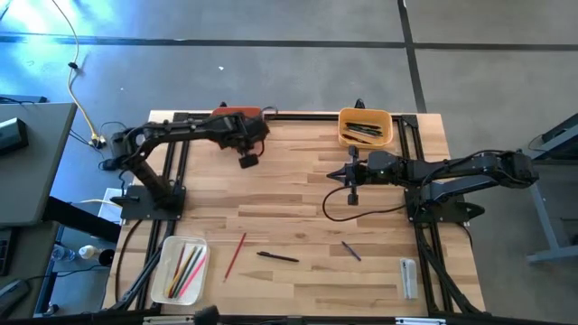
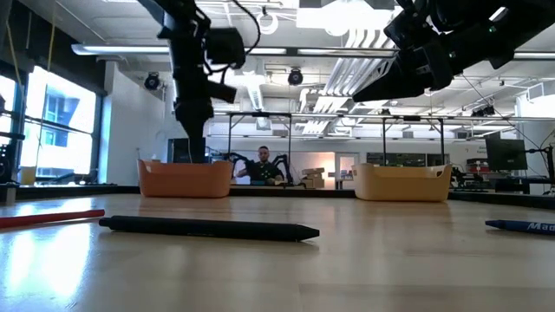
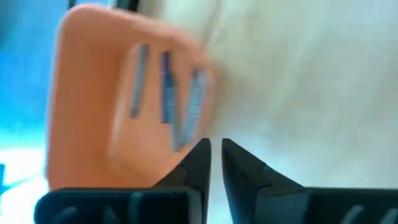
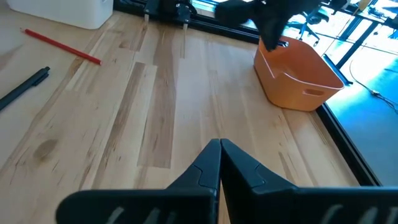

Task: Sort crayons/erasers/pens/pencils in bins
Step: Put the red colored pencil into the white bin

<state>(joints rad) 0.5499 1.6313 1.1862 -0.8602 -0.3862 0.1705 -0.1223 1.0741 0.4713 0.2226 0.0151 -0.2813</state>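
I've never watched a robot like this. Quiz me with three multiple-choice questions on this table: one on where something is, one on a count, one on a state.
1. Where does the red pencil lie?
A. in the orange plastic bin
B. loose on the wooden table
C. in the right gripper

2. How many shallow plastic bins are on the table?
A. one
B. three
C. five

3. The right gripper is
A. shut and empty
B. wide open
C. holding a pen

Answers: 1 B, it rests on bare wood beside the white bin. 2 B, the white bin, orange bin and yellow-orange bin. 3 A, its fingers meet with nothing between them.
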